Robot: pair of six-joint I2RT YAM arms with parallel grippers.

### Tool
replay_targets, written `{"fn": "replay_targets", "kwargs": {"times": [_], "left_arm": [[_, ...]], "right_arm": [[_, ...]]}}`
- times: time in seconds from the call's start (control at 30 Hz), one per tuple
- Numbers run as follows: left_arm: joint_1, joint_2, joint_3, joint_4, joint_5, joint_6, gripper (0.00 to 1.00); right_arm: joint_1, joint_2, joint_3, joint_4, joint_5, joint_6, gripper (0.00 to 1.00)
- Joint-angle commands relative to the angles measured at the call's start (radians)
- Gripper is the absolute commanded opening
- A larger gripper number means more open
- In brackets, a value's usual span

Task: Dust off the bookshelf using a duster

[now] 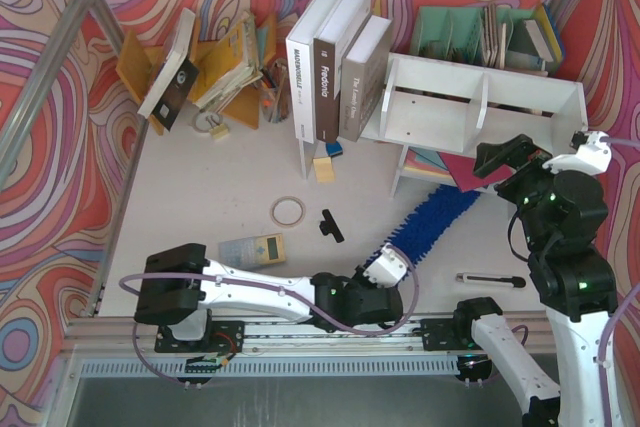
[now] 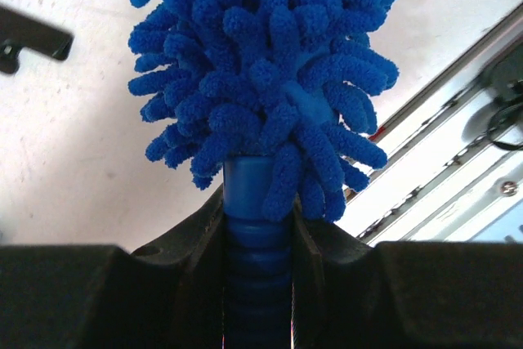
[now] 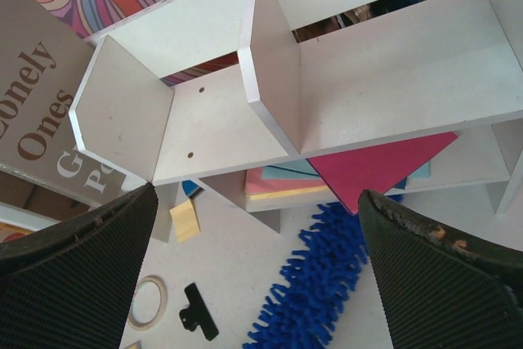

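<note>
The bookshelf [image 1: 440, 77] is a white two-compartment unit on legs at the back right, and it fills the top of the right wrist view [image 3: 368, 87]. The fluffy blue duster [image 1: 432, 222] is held slanted above the table, its far tip under the shelf's front edge. My left gripper [image 1: 385, 272] is shut on the ribbed blue handle right below the duster's fluffy head [image 2: 270, 63], with the jaws [image 2: 257, 234] pressed against both sides. My right gripper [image 1: 510, 157] hovers open in front of the shelf's right half with nothing between its fingers [image 3: 255, 194]. Below it is the duster [image 3: 327, 284].
Upright books [image 1: 330, 62] stand left of the shelf, beside a yellow book rack [image 1: 215, 67]. A green file organiser [image 1: 480, 32] is behind the shelf. Coloured sheets [image 1: 470, 169] lie under it. On the table are a tape ring [image 1: 289, 211], black clip [image 1: 331, 226], small device [image 1: 251, 248], pen [image 1: 490, 280] and yellow block [image 1: 323, 169].
</note>
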Motion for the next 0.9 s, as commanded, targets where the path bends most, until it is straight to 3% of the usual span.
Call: {"fn": "replay_targets", "kwargs": {"times": [0.0,0.2,0.67,0.87], "left_arm": [[0.002,0.062,0.081,0.053,0.025,0.114,0.0],[0.002,0.088,0.129,0.03,0.017,0.142,0.0],[0.001,-0.218,-0.145,-0.127,-0.164,-0.157,0.0],[0.001,-0.253,-0.16,-0.069,-0.153,-0.104,0.0]], "right_arm": [[0.002,0.008,0.032,0.025,-0.004,-0.006,0.99],[0.001,0.001,0.025,0.019,-0.004,-0.005,0.99],[0.001,-0.009,-0.011,0.028,-0.012,0.009,0.99],[0.002,-0.023,-0.025,0.025,-0.007,0.01,0.99]]}}
